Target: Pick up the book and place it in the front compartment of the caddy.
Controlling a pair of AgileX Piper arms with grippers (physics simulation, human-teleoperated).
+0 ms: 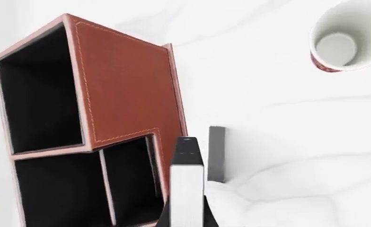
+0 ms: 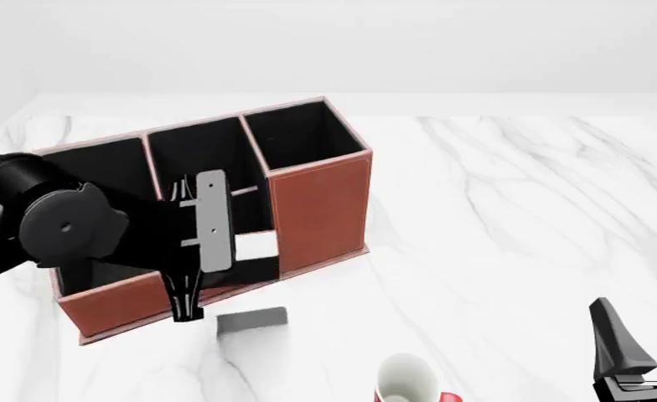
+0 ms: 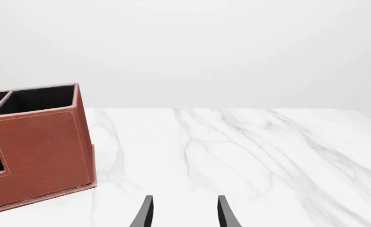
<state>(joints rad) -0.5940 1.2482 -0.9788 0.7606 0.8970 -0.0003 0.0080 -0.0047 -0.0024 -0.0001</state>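
Book (image 1: 187,189) is seen clamped edge-on between the two dark fingers of the left tool (image 1: 187,221), its white page edge turned toward the wrist camera and its black cover showing at the far end. The left tool is closed to the thickness of the book and nothing else is gripped by it. The book is held up off the bench (image 2: 508,209), over the low front side of the caddy (image 2: 323,213), close to where the low front compartment meets the tall brown end wall. Whether the book touches the caddy's rim cannot be told. A grey rectangular shadow (image 2: 250,320) is cast on the bench just in front of the caddy, at 6 o'clock from the left tool in the front view.

The caddy is placed at about 10 o'clock from the middle of the front view, standing upright at a slight angle, with its black-lined compartments open upward and its tallest compartment at the 3 o'clock end.

A white-and-red mug (image 2: 412,381) is set upright near the lower edge of the front view, at 5 o'clock from the caddy and well apart from it.

The right tool (image 3: 183,213) is found at 4 o'clock in the front view, well apart from the caddy. Its fingers are spread apart and nothing is held between them.
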